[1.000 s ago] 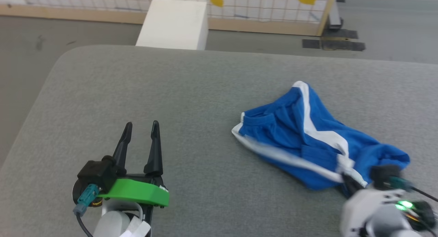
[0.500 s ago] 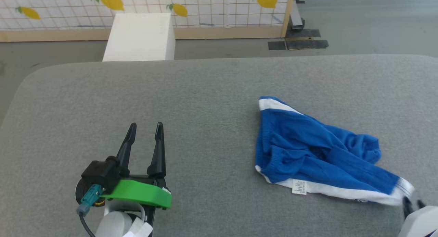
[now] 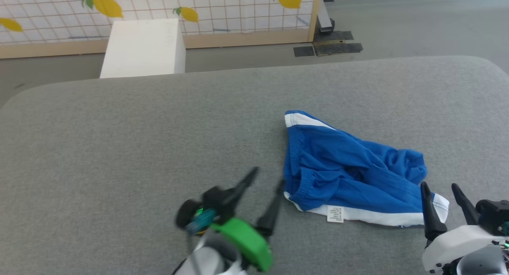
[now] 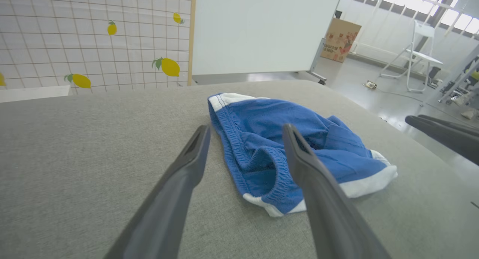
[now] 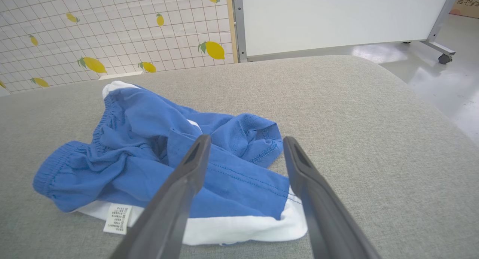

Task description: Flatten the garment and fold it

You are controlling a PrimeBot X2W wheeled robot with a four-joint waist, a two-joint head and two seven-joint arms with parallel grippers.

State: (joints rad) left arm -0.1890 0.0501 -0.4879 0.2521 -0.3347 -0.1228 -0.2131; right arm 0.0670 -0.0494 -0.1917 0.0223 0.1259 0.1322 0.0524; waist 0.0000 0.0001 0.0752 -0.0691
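The blue shorts lie crumpled on the grey cushioned surface, right of centre, with white trim and a small white tag along their near edge. My left gripper is open, its fingers pointing at the shorts' elastic waistband from the left, tips just short of the cloth. My right gripper stands open at the shorts' near right corner, with its fingers over the white hem. Neither holds anything.
A white box stands on the floor beyond the far edge, before a lemon-print grid panel. A whiteboard stand's base is at the back right. The surface's rounded right edge drops to the floor.
My left gripper has swung right toward the shorts' waistband. My right gripper has let go of the shorts' corner and now stands open beside it. The head camera has shifted slightly.
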